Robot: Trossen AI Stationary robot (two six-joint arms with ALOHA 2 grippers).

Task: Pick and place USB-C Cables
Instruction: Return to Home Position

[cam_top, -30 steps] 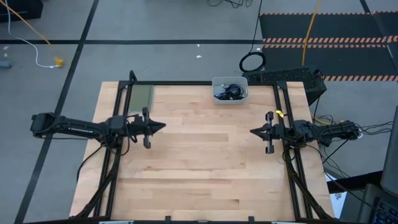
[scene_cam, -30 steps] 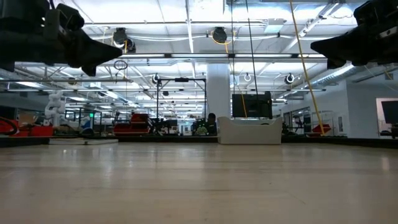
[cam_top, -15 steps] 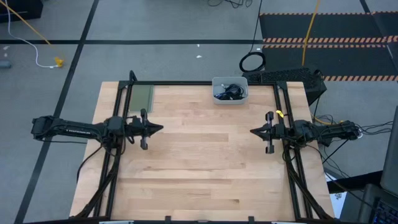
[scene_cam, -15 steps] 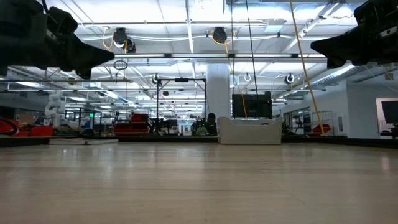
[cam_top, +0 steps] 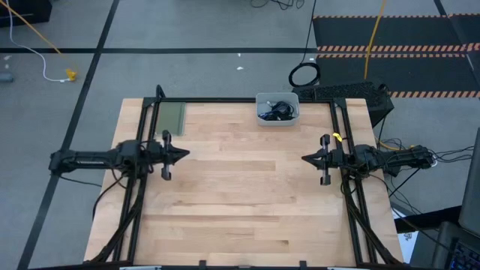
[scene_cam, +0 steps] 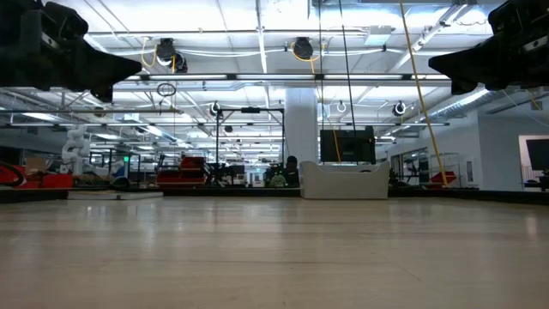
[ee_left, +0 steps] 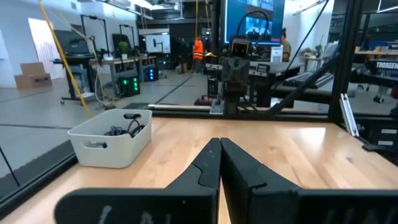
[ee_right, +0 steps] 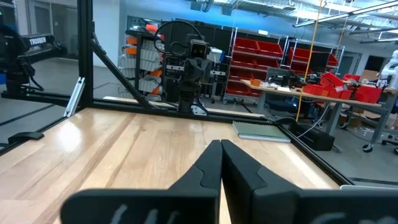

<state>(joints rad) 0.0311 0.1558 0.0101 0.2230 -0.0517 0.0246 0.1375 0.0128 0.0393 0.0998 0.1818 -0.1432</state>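
Note:
The USB-C cables [cam_top: 275,110] lie as a dark tangle inside a white bin [cam_top: 293,106] at the middle of the table's far edge. The left wrist view also shows dark cable loops [ee_left: 126,127] over the bin's rim [ee_left: 106,134]. I can pick out a blue-purple cable. My left gripper [cam_top: 186,154] hovers shut over the table's left side, pointing right, and shows shut in its wrist view [ee_left: 220,142]. My right gripper [cam_top: 304,158] hovers shut over the right side, pointing left, also seen shut in its wrist view [ee_right: 221,144]. Both are well above the table in the low view, left [scene_cam: 137,65] and right [scene_cam: 433,62].
A green flat pad [cam_top: 171,117] lies at the far left corner of the table. A black frame rail [cam_top: 225,100] runs along the far edge. A large black cable ring [cam_top: 304,75] lies on the floor beyond the table. Bare wood [cam_top: 247,180] spreads between the grippers.
My left gripper has drawn back toward the table's left edge, staying shut and level and at the same height in the low view.

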